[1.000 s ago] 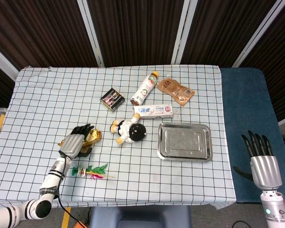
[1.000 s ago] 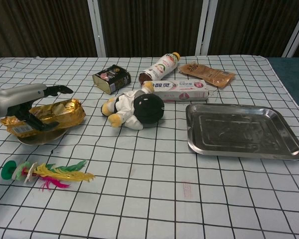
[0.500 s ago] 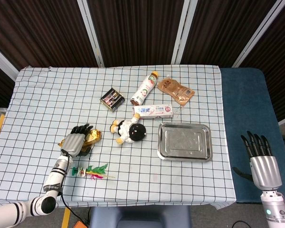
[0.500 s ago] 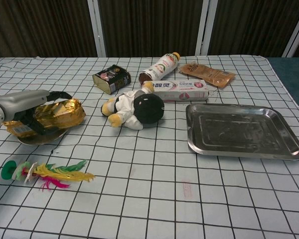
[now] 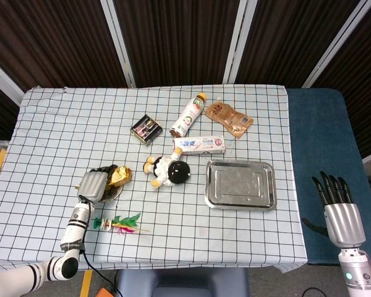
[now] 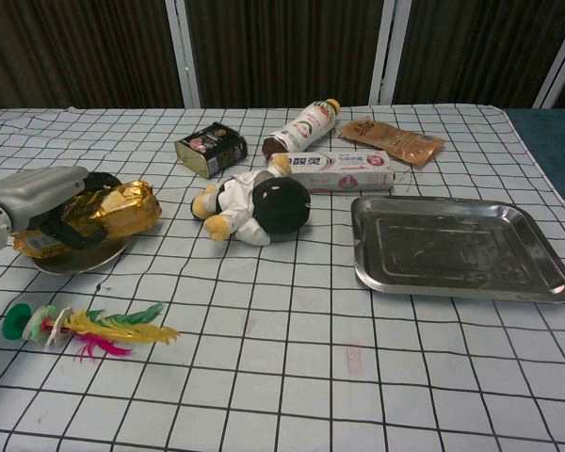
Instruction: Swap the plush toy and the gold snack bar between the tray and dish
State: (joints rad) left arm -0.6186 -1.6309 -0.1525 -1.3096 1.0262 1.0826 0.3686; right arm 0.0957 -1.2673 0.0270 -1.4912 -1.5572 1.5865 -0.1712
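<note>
Left hand (image 6: 40, 191) wraps fingers round gold bar (image 6: 108, 211), grasping it over dish (image 6: 80, 258). Plush toy (image 6: 256, 206) lies on cloth between dish and tray (image 6: 457, 248), touching neither. Nothing in tray. Right hand (image 5: 340, 207) off to side, well apart from table (image 5: 62, 133), fingers straight and spread, holding nothing.

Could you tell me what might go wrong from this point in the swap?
The left hand grips the gold snack bar near one end over the dish; the crinkly wrapper could slip or drag the dish along when lifted. The plush toy lies on the cloth between dish and tray, so a low carry toward the tray could knock it.
</note>
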